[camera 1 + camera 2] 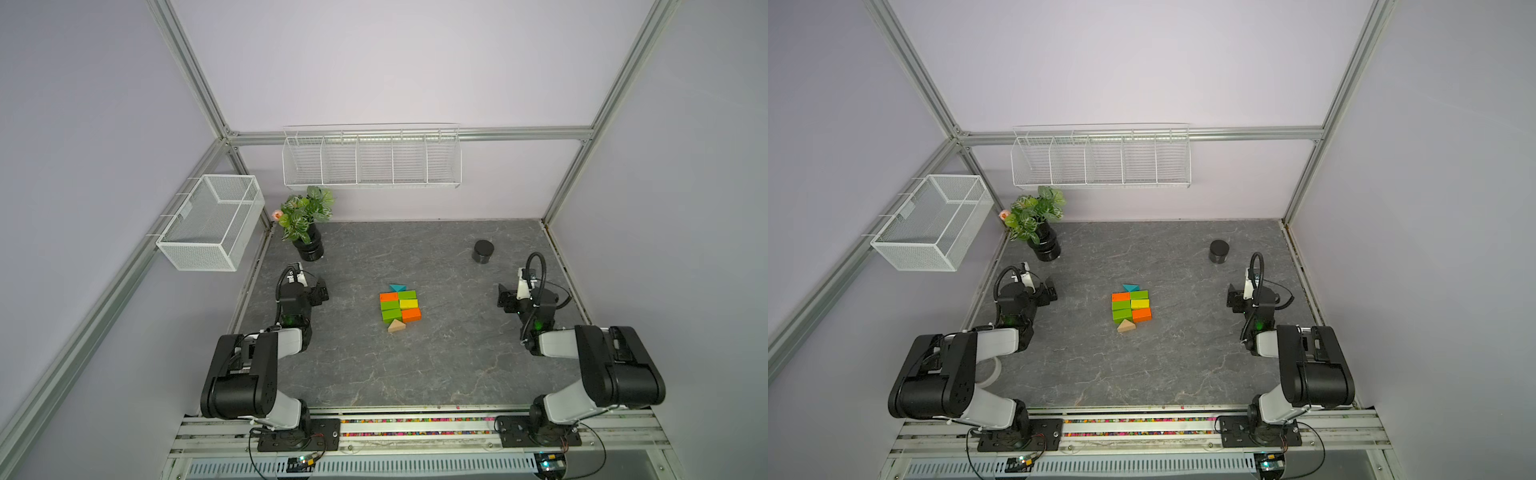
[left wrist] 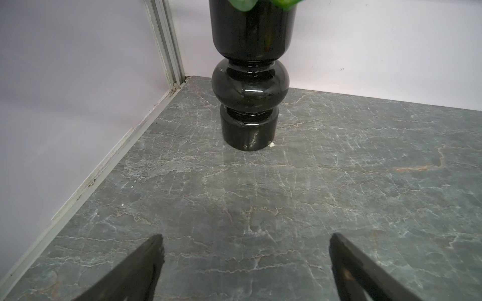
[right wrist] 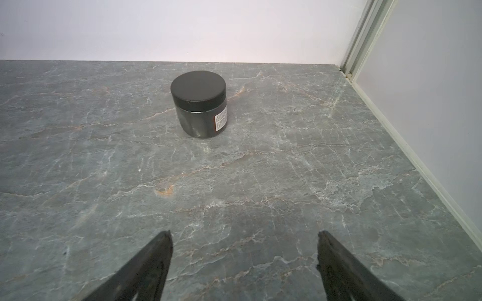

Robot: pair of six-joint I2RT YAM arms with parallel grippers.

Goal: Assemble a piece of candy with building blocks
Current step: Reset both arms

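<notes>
The piece of candy (image 1: 400, 307) (image 1: 1131, 307) lies flat in the middle of the table in both top views: green, orange and yellow building blocks packed in a rectangle, a teal triangle (image 1: 397, 287) at its far end and a tan triangle (image 1: 396, 326) at its near end. My left gripper (image 1: 321, 292) (image 2: 245, 241) stands open and empty well to its left, pointing at the vase. My right gripper (image 1: 505, 300) (image 3: 244, 238) is open and empty far to its right, facing the black jar. Neither wrist view shows the blocks.
A black vase (image 1: 309, 247) (image 2: 249, 86) with a green plant stands at the back left corner. A black round jar (image 1: 483, 251) (image 3: 199, 104) sits at the back right. A white mesh basket (image 1: 212, 222) and a wire rack (image 1: 372, 160) hang on the walls.
</notes>
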